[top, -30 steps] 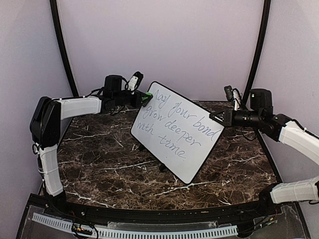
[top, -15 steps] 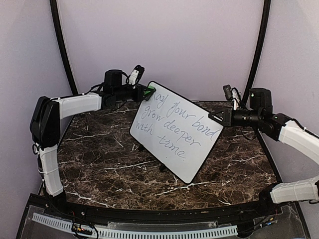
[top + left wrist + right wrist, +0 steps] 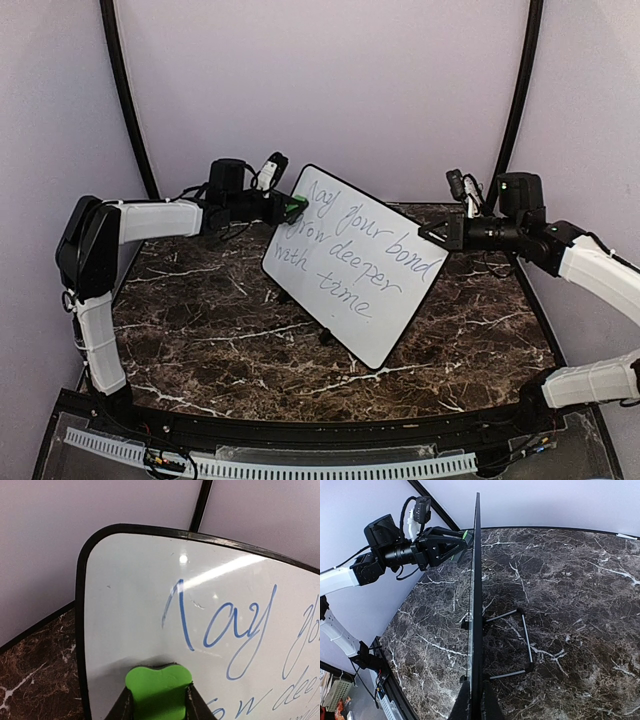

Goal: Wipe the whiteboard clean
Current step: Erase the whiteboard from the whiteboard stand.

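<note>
Whiteboard [image 3: 355, 265] stands tilted on its wire stand [image 3: 522, 640] mid marble table [image 3: 200, 330], blue handwriting across it. Your left gripper [image 3: 291, 207] clamps a green eraser [image 3: 157, 687] at the board's upper-left corner; your right gripper [image 3: 434, 236] pinches its right edge.

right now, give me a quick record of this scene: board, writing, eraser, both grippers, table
board: large white rectangular whiteboard with thin black frame, standing on a thin silver-grey wire stand
writing: three lines of blue handwriting, first letter partly erased
eraser: small green eraser block, at the board's upper left by the first word
left gripper: shut on the green block
right gripper: shut on the board's right edge
table: dark marble tabletop with white veins
</note>
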Robot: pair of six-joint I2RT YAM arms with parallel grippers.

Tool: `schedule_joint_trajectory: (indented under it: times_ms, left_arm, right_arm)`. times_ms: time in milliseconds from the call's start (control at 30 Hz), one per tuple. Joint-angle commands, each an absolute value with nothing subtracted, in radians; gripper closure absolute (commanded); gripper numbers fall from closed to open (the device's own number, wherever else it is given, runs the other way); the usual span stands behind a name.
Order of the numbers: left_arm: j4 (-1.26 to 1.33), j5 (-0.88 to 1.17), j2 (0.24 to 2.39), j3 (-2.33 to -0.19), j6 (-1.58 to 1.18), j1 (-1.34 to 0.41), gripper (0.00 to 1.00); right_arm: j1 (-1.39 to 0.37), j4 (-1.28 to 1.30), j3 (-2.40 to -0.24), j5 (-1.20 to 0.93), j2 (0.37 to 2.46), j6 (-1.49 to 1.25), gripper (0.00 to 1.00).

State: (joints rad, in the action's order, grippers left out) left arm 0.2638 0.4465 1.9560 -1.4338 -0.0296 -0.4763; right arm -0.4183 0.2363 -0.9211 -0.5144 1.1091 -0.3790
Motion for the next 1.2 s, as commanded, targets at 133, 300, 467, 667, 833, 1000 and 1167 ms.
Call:
schedule_joint_trajectory:
  times_ms: [133, 300, 467, 667, 833, 1000, 1167]
  left_arm:
    - [0.229, 0.465, 1.986, -1.62, -0.043, -0.494, 0.77]
    - [0.16, 0.437, 2.025, -1.702, -0.018, -0.51, 0.77]
    - [0.145, 0.408, 2.011, -1.63, -0.015, -0.512, 0.8]
    - [0.222, 0.397, 1.964, -1.472, -0.044, -0.512, 0.8]
    - [0.234, 0.4, 1.961, -1.449, -0.048, -0.512, 0.8]
    - [0.222, 0.408, 1.973, -1.513, -0.048, -0.512, 0.8]
    - [0.173, 0.415, 2.002, -1.622, -0.041, -0.512, 0.8]
  right_arm:
    - [-0.449, 0.206, -0.943, -0.584, 1.102, -0.305, 1.0]
    - [-0.449, 0.213, -0.95, -0.58, 1.104, -0.303, 1.0]
    - [-0.449, 0.21, -0.948, -0.581, 1.105, -0.302, 1.0]
    - [-0.451, 0.206, -0.949, -0.589, 1.11, -0.301, 1.0]
    - [-0.452, 0.206, -0.951, -0.592, 1.113, -0.298, 1.0]
    - [-0.454, 0.205, -0.949, -0.592, 1.114, -0.298, 1.0]
    - [-0.456, 0.208, -0.951, -0.591, 1.116, -0.298, 1.0]
